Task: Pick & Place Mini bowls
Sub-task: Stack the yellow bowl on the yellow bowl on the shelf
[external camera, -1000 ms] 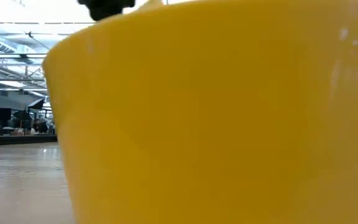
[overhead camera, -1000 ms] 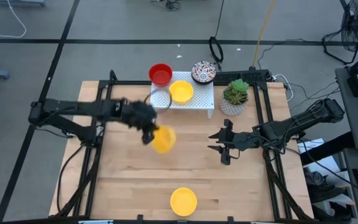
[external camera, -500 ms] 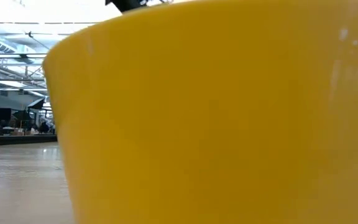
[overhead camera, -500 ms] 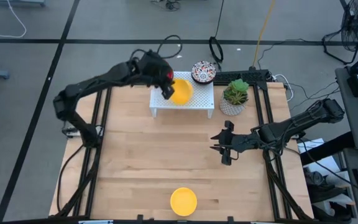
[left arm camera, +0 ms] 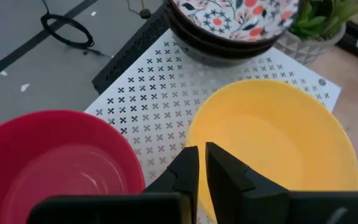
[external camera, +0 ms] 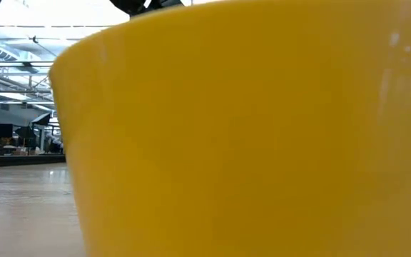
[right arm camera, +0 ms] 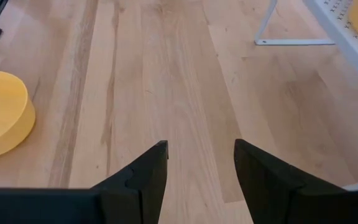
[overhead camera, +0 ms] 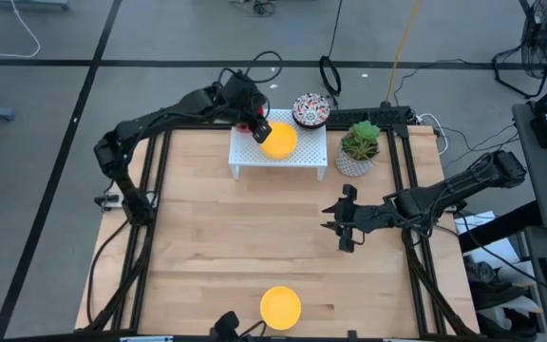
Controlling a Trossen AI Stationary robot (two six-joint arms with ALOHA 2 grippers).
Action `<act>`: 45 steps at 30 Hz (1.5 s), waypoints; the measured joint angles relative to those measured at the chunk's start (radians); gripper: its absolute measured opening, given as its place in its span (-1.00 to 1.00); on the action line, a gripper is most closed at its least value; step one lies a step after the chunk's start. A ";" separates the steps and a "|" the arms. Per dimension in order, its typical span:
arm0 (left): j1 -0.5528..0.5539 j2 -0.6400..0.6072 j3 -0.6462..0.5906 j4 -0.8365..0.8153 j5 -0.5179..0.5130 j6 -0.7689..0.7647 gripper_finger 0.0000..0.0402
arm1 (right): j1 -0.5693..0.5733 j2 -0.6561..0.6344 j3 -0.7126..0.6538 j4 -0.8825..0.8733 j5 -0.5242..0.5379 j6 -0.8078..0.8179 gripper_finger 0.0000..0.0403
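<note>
A white perforated rack (overhead camera: 302,157) stands at the table's far middle. On it are a red mini bowl (left arm camera: 55,155), two nested yellow mini bowls (overhead camera: 281,142) and stacked floral mini bowls (overhead camera: 311,109). My left gripper (overhead camera: 259,130) reaches over the rack and is shut on a yellow bowl (left arm camera: 272,137) at its rim. Another yellow mini bowl (overhead camera: 280,307) rests on its base near the table's front edge and fills the low view (external camera: 248,128). My right gripper (overhead camera: 335,220) hangs open over the table's right middle, holding nothing. My left gripper pinches the yellow bowl's rim (left arm camera: 192,138) on the side facing the red bowl. One finger is inside the bowl and one outside. The fingers slant down from the table's left. The bowl sits level on the rack, its mouth up.
A white pot with a green plant (overhead camera: 359,147) stands right of the rack. Black frame rails (overhead camera: 402,190) run along both table sides. Bare wood lies between the rack and the front bowl (right arm camera: 2,112).
My left gripper has swung from the table's middle toward the far edge, carrying a yellow bowl. It has come over the rack where a yellow bowl stood before. That bowl now sits there instead of hanging in the air.
</note>
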 joint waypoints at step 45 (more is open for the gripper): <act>-0.507 -0.231 0.000 -0.384 -0.003 -0.264 -0.24 | 0.271 0.696 0.359 0.364 -0.339 -0.069 -0.15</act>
